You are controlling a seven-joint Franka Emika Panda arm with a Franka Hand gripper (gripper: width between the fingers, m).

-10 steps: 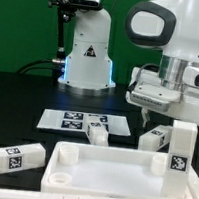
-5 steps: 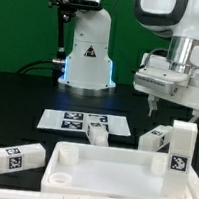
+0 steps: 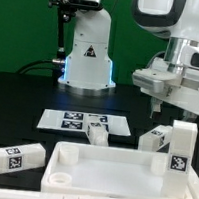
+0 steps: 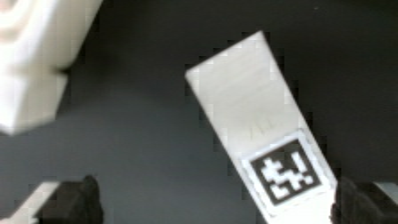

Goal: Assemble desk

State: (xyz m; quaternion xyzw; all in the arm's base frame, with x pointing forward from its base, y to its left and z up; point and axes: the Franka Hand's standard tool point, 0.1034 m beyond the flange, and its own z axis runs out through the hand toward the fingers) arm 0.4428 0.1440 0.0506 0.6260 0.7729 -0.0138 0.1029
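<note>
The white desk top [image 3: 108, 174] lies flat at the front. One leg [image 3: 182, 148] stands upright in its corner at the exterior view's right. Three more tagged legs lie loose: one [image 3: 155, 140] just behind the top, one [image 3: 96, 134] near the middle, one [image 3: 10, 157] at the exterior view's left. My gripper [image 3: 156, 115] hangs open and empty above the leg behind the top. In the wrist view a white leg with a tag [image 4: 263, 120] lies between and beyond my dark fingertips [image 4: 71, 200], with the gripper [image 4: 222, 205] open around empty air.
The marker board [image 3: 80, 118] lies flat on the black table behind the legs. A white robot base [image 3: 90, 56] with a blue glow stands at the back. Another white part [image 4: 36, 60] fills one corner of the wrist view.
My gripper has lifted a little and moved toward the exterior view's right, staying open. The desk parts have not moved.
</note>
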